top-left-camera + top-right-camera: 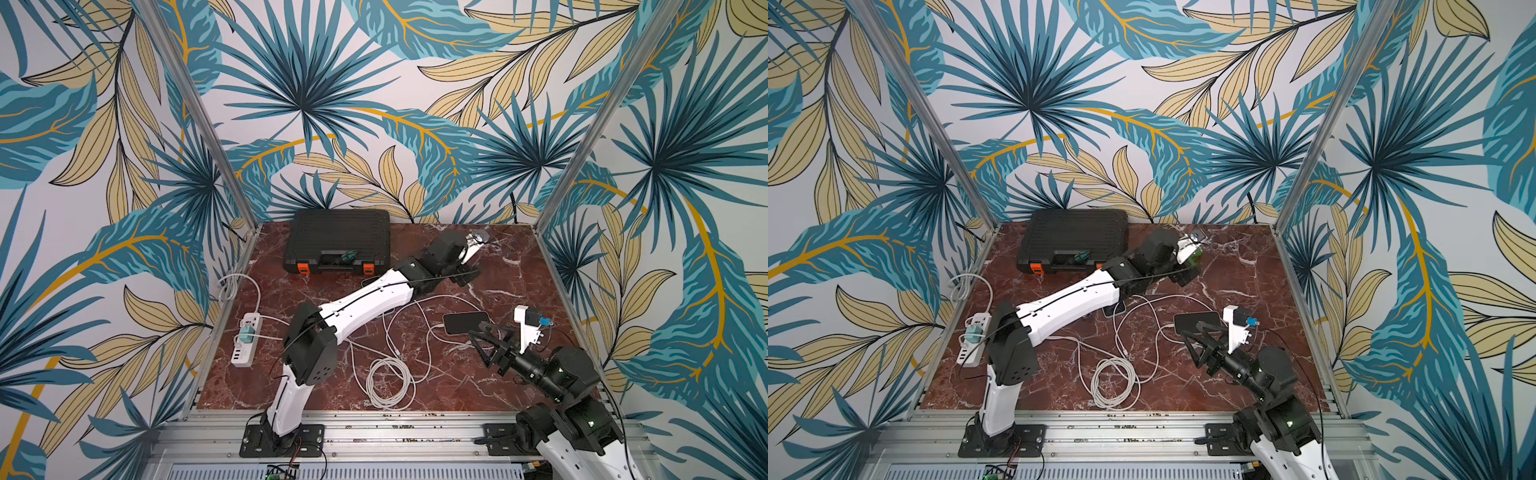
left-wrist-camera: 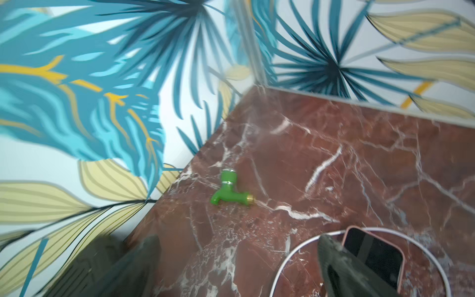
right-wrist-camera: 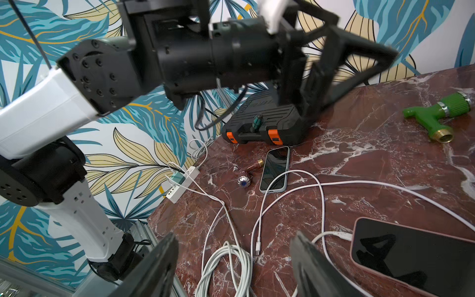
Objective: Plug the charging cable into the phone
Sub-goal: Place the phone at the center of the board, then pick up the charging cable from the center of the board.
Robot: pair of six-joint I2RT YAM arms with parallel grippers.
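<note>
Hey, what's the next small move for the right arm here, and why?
Probably lift the right tool up and back: its jaws stand open and empty, and the white cable already looks seated in the pink phone, though the joint is small. A gentle retreat should avoid tugging that cable.

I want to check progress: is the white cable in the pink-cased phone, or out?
In, apparently: the right wrist view shows its white plug seated against the pink-cased phone's end, no gap.
</note>
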